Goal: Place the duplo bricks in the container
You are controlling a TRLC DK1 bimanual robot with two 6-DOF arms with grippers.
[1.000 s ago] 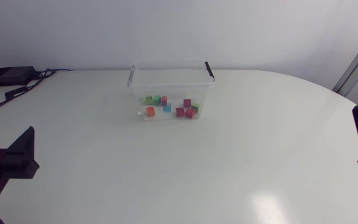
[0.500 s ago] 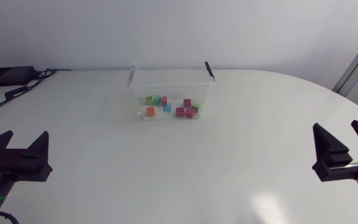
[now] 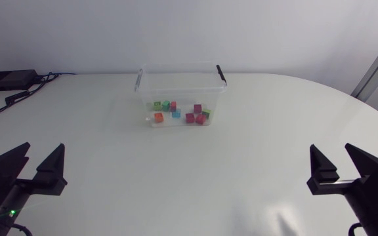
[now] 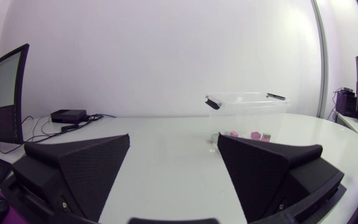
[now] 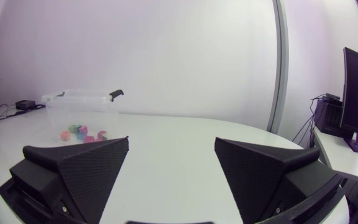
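Observation:
A clear plastic container (image 3: 180, 84) with black handle clips stands at the back middle of the white table. Several small duplo bricks (image 3: 179, 113) in red, orange, green, blue and pink lie inside it. My left gripper (image 3: 43, 149) is open and empty near the front left edge, well short of the container. My right gripper (image 3: 332, 151) is open and empty at the front right. The left wrist view looks across the table, past its open gripper (image 4: 173, 140), to the container (image 4: 247, 102) and the bricks (image 4: 241, 134). In the right wrist view the container (image 5: 82, 99) and the bricks (image 5: 82, 134) lie far ahead of that open gripper (image 5: 171, 142).
A black box (image 3: 8, 80) with cables sits at the back left corner. The white table (image 3: 195, 177) curves away at its right side.
Both arms have come in from the side edges toward the table's middle. Both grippers stay open and empty. The container and bricks have not moved.

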